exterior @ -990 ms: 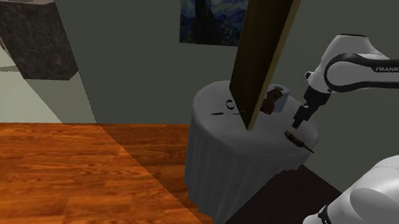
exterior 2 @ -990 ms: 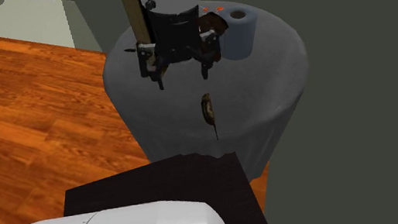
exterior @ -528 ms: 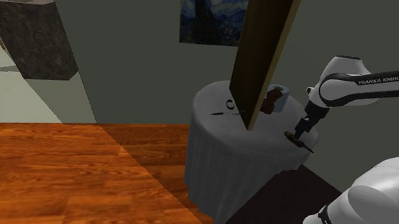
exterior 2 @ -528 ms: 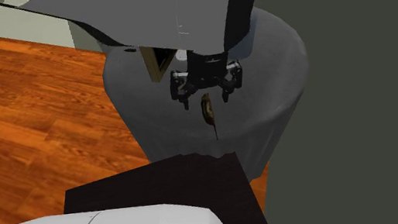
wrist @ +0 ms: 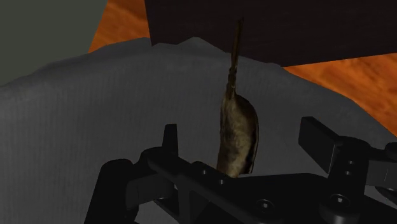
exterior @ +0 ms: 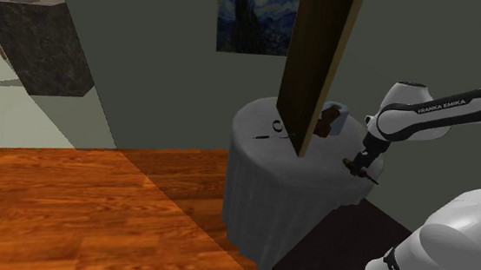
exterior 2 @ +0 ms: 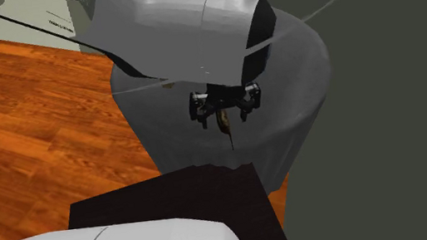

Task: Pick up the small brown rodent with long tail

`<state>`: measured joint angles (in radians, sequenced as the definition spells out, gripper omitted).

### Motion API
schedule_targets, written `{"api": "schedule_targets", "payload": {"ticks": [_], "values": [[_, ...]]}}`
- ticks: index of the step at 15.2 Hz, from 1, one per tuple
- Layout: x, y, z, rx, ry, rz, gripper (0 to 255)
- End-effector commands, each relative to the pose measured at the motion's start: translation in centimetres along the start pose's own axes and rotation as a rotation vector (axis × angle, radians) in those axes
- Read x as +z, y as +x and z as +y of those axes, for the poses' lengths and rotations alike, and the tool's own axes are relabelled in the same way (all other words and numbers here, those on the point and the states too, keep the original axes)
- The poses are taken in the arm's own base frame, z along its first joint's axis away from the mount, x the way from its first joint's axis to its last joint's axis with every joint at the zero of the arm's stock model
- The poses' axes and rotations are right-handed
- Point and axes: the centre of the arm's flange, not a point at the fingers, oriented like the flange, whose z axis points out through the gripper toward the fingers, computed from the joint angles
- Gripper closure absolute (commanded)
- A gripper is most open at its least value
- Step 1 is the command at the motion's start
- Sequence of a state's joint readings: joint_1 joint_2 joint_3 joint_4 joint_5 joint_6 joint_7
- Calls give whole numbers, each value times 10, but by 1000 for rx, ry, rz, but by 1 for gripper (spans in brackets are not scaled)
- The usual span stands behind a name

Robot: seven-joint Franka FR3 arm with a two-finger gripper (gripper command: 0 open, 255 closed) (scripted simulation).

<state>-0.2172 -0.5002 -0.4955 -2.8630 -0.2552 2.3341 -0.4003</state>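
Approach looks done: our black two-finger claw (exterior 2: 225, 115) stands spread, small brown long-tailed rodent (wrist: 238, 137) between its fingers (wrist: 168, 139), untouched; squeeze and lift remain.

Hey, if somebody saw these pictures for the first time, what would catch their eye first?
Probably the black claw, open and set astride a small brown mouse with a long tail, near the edge of a round table draped in grey cloth. Next comes the tall dark plank crossing in front of that table in the shoulder view, then the swirling blue painting on the wall behind.
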Motion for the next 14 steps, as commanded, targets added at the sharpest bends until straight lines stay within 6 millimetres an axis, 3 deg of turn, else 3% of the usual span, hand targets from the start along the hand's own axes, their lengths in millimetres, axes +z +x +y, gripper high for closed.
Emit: {"api": "schedule_targets", "payload": {"ticks": [1, 2, 11, 14], "values": [[3, 0, 1, 0, 0, 1, 0], [4, 0, 1, 0, 0, 1, 255], [3, 0, 1, 0, 0, 1, 255], [-12, -1, -1, 0, 0, 1, 255]]}}
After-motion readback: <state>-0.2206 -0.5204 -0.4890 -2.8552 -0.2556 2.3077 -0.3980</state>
